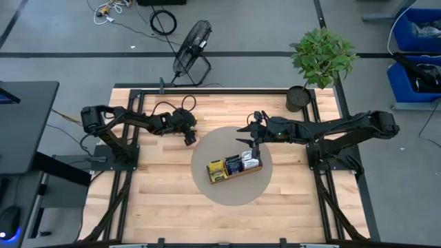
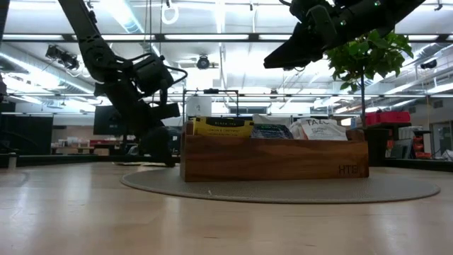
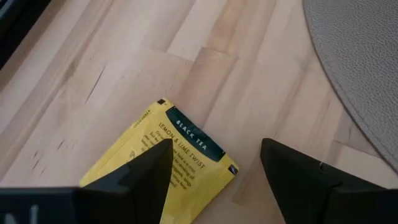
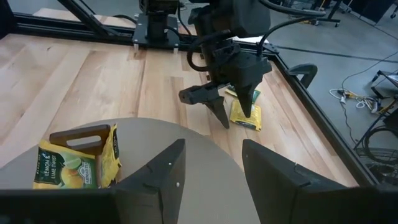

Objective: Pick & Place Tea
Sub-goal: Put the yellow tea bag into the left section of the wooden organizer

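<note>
Left gripper (image 3: 214,180) jaws wide open, empty, above flat yellow-and-green tea sachet (image 3: 168,165) on pale wooden surface (image 3: 124,68); advise centring sachet, descending squarely before closing. Right gripper (image 4: 208,171) jaws parted, empty.

Yellow tea sachet (image 3: 171,165), open left hand (image 3: 214,180) above

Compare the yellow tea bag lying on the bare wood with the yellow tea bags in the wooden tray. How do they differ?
The loose yellow tea bag lies flat on the table; the tray's yellow tea bags stand on edge. The loose one is off the round mat, under the left gripper's open fingers; the others are packed into the wooden tray on the mat. Both are yellow with a dark green band.
</note>
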Controlling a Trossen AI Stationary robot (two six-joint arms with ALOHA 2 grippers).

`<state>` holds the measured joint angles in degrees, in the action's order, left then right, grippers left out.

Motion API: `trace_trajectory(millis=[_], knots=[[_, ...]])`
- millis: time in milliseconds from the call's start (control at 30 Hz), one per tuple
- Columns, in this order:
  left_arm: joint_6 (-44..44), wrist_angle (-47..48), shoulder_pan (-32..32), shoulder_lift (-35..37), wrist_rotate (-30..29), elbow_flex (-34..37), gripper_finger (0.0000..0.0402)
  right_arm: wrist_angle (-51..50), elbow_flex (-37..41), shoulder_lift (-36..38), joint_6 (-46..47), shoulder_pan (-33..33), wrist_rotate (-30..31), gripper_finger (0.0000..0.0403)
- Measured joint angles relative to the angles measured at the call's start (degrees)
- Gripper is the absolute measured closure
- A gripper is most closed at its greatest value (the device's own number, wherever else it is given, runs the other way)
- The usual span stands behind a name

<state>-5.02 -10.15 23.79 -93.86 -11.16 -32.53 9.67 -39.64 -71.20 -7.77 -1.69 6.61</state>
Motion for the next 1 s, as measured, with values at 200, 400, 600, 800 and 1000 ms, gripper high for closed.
trace_trajectory(millis=[200,400,600,800,1000], knots=[[-0.2,1.4,0.5,-0.1,0.5,0.0,0.0191,0.0,0.0,0.0,0.0,0.0,0.0,0.0234],[1.1,4.3,0.7,-0.1,0.2,-0.1,0.0299,-0.2,0.0,0.0,0.0,0.0,0.0,0.0234],[1.1,4.5,0.7,-0.2,-0.7,0.1,0.0393,-0.3,0.0,-0.4,0.2,0.0,0.0,0.0234],[0.0,4.2,0.6,-0.1,1.1,0.2,0.0398,0.0,0.0,-2.7,0.2,0.0,0.0,0.0234],[-0.2,4.5,-2.0,1.9,0.7,0.4,0.0400,1.0,0.0,-3.3,0.2,0.0,0.0,0.0234]])
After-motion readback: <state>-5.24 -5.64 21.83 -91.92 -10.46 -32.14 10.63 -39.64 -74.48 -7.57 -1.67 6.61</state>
